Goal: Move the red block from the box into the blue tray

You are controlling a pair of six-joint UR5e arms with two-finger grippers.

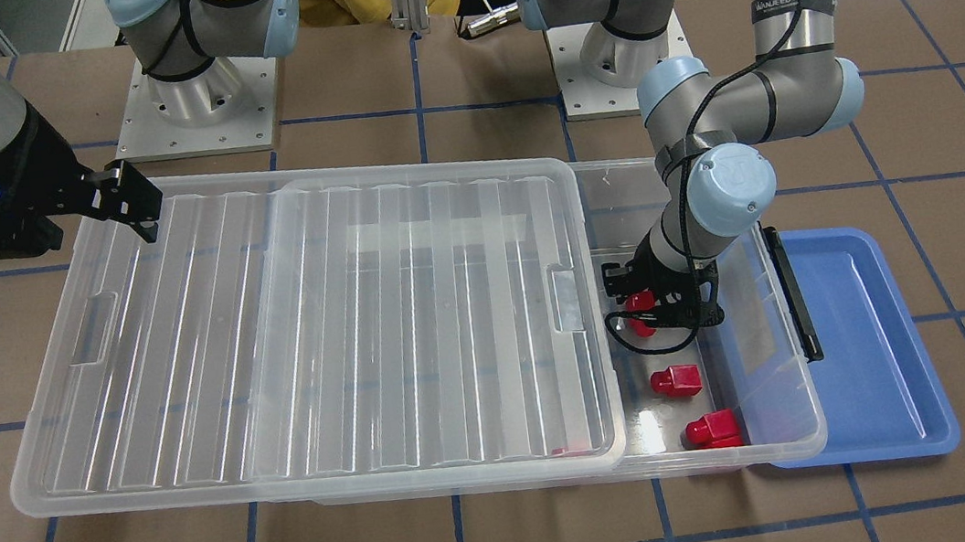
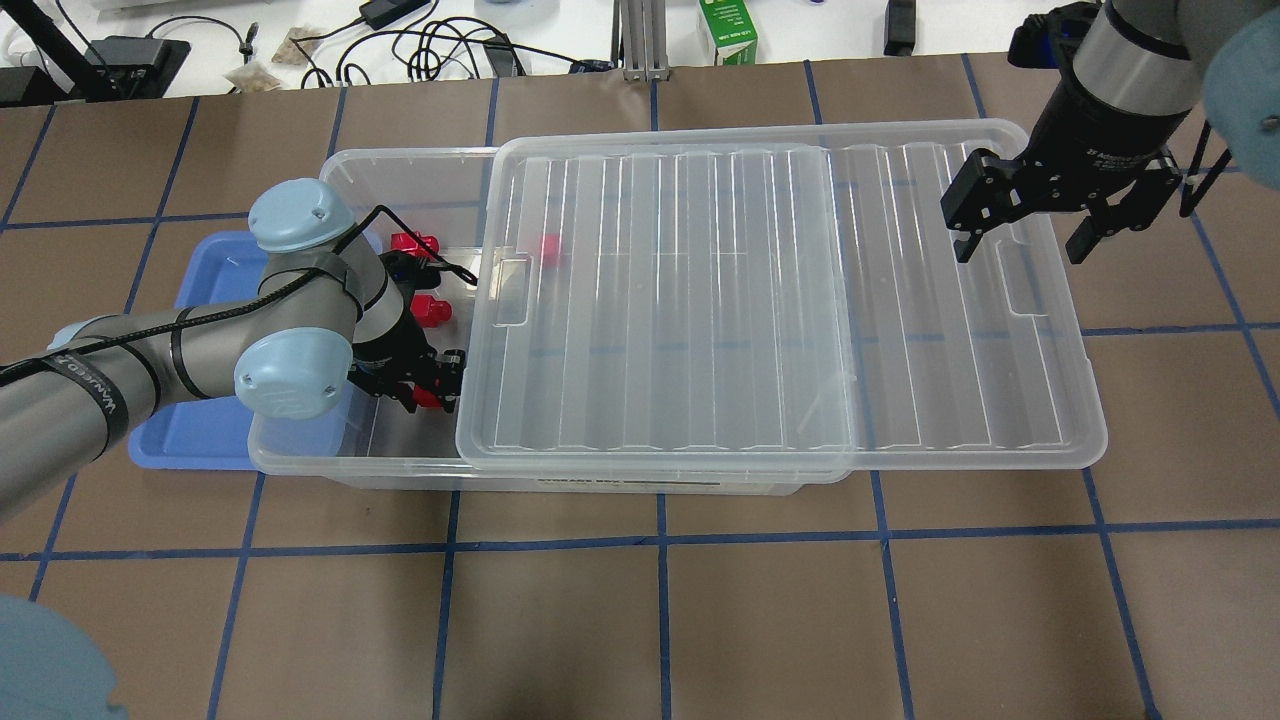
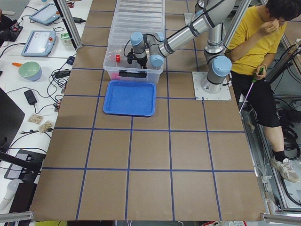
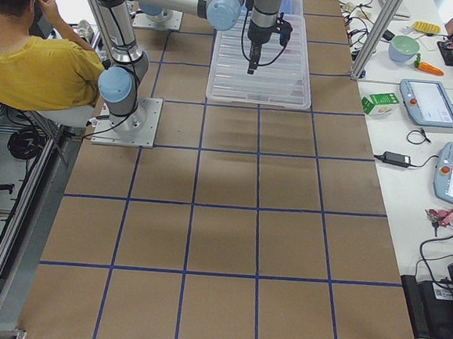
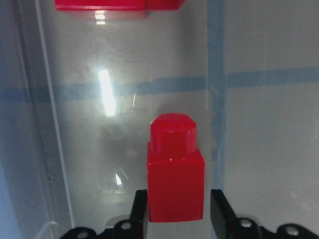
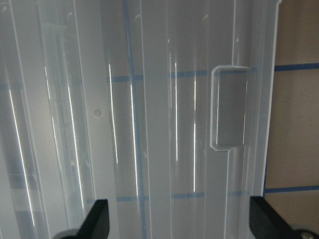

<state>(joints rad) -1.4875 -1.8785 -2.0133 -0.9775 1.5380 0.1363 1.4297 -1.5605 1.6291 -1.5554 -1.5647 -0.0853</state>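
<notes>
The clear box lies across the table, its ribbed lid slid toward my right so the left end is uncovered. My left gripper reaches down into that uncovered end and is closing on a red block, whose stub points away from the fingers. Two more red blocks lie loose in the box, and another shows under the lid. The blue tray sits right beside the box's latch end, with nothing in it. My right gripper is open above the lid's far end.
A black latch sits on the box's short end next to the tray. A person in a yellow shirt sits beside the arm bases. Tablets, a bowl and cables lie on the side bench.
</notes>
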